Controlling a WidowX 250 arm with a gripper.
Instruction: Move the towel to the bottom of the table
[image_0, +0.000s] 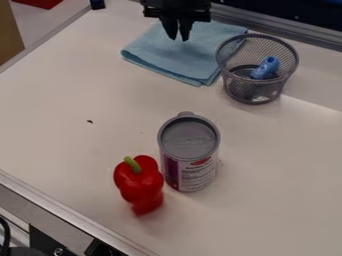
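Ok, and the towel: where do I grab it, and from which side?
I'd pinch the towel from straight above, just inside its near edge, toward the picture's left corner. It lies flat and folded, offering no upright side, and that part is clear of the basket, which crowds its right side. The gripper is above the towel.

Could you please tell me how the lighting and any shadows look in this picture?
Camera view: a brighter patch lies on the table right of the mesh basket; a soft reddish tint shows below the pepper; the gripper is very dark.
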